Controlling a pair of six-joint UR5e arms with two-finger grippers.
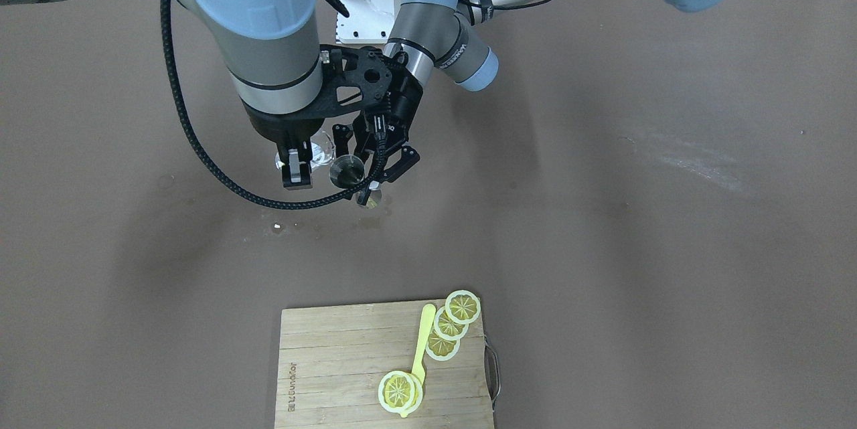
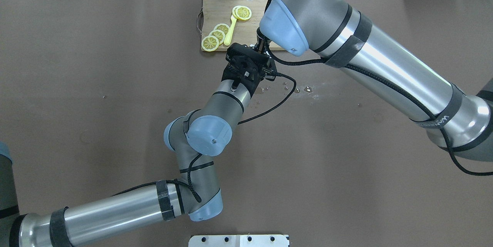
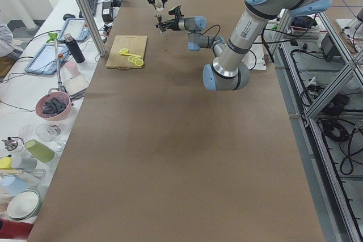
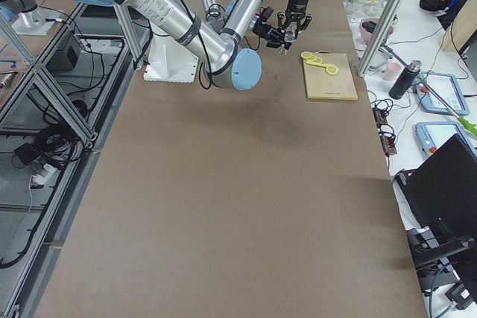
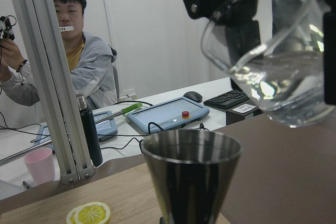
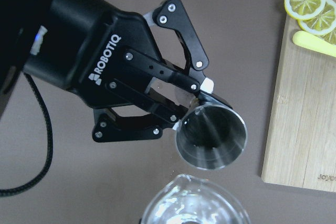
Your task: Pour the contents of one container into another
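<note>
My left gripper (image 6: 192, 104) is shut on the narrow waist of the steel jigger (image 6: 211, 135), holding it upright above the table. The jigger's open mouth (image 5: 192, 150) faces up; I cannot tell whether it holds liquid. Right beside it, my right gripper (image 1: 300, 162) is shut on the clear glass beaker (image 5: 273, 61). The beaker is tilted with its lip toward the jigger and has clear liquid inside. Its lip (image 6: 181, 180) sits just short of the jigger's rim, and no stream shows. From the front, beaker (image 1: 323, 148) and jigger (image 1: 348, 172) nearly touch.
A wooden cutting board (image 1: 335, 375) with lemon slices (image 1: 398, 390) and a yellow spoon (image 1: 422, 342) lies beyond the grippers, toward the operators' side. Small water drops (image 2: 304, 89) mark the table near the grippers. A person sits behind the table's far edge (image 5: 68, 66).
</note>
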